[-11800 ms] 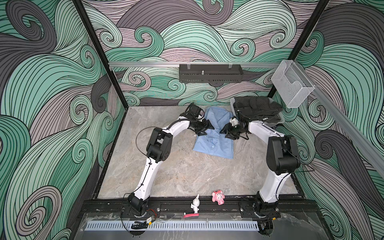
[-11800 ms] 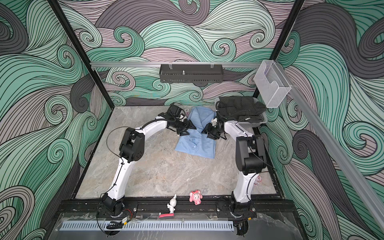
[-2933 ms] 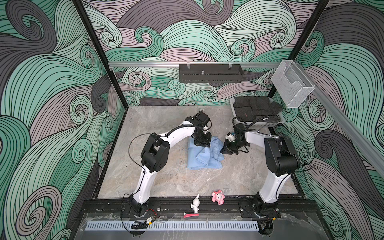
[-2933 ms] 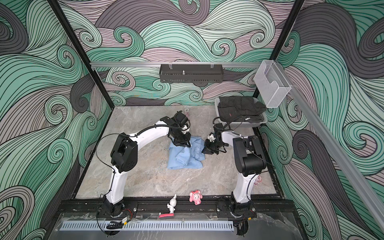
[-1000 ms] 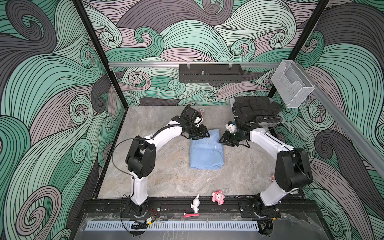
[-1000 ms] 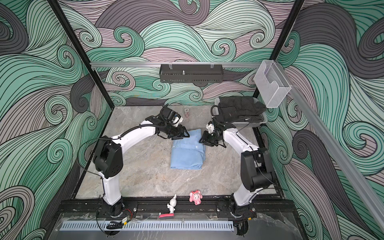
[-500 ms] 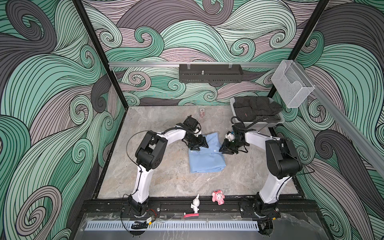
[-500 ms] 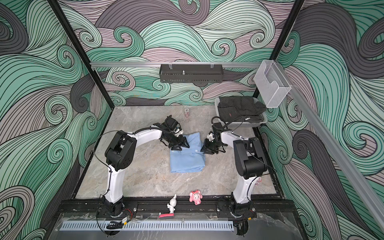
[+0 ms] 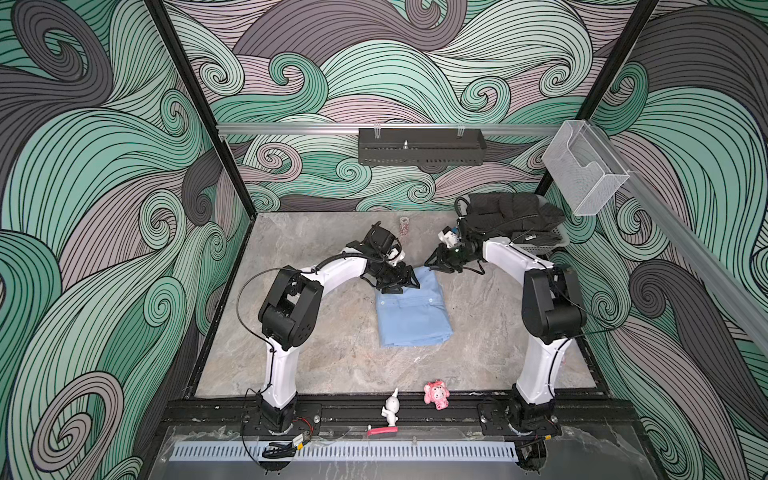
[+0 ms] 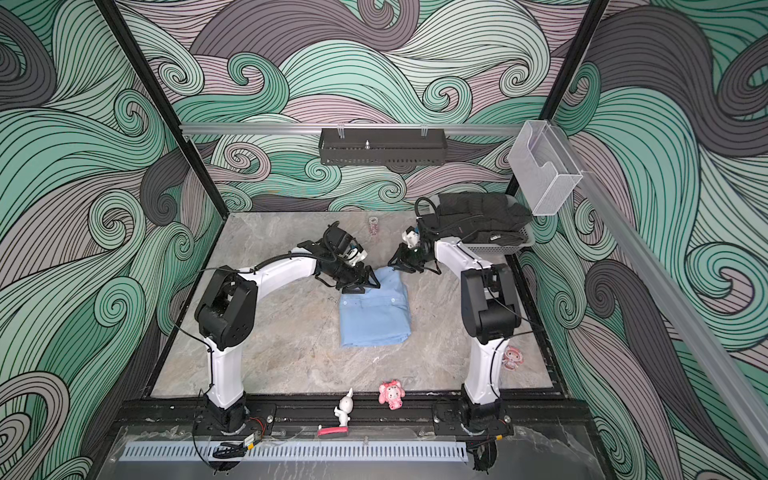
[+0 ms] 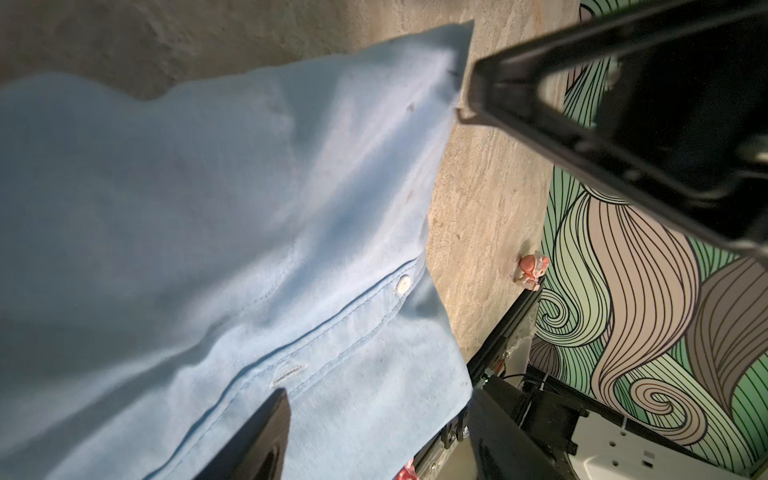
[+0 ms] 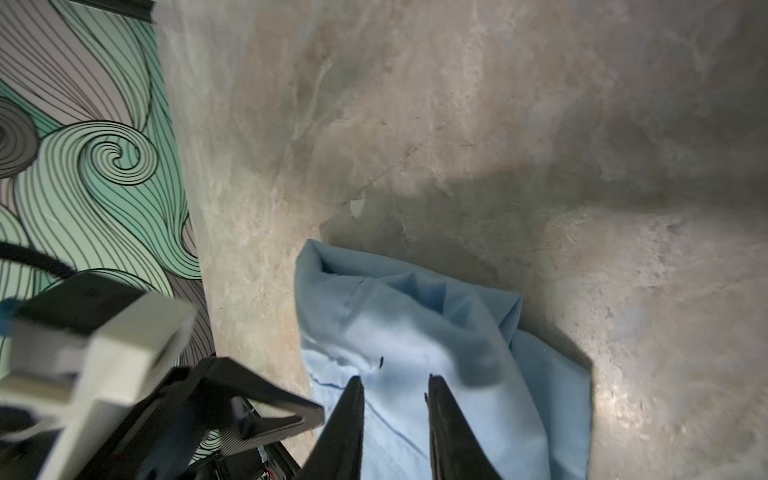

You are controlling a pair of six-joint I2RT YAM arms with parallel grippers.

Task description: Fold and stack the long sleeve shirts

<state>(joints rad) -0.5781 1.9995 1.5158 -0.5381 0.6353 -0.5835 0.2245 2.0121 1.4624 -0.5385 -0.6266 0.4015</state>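
Note:
One long sleeve shirt, light blue with pale buttons, lies folded into a rectangle in the middle of the table. My left gripper hovers low over its far left corner. In the left wrist view the left gripper is open, with the button placket spread under the jaws. My right gripper is at the shirt's far right corner. In the right wrist view the right gripper has its fingers a narrow gap apart over the rumpled cloth.
A grey basket holding dark clothes stands at the back right. A black rack and a clear holder hang on the walls. A pink toy and a white figurine sit at the front edge.
The left gripper has shifted onto the shirt's far left corner. The right gripper has moved slightly to the left. The shirt now lies squarer.

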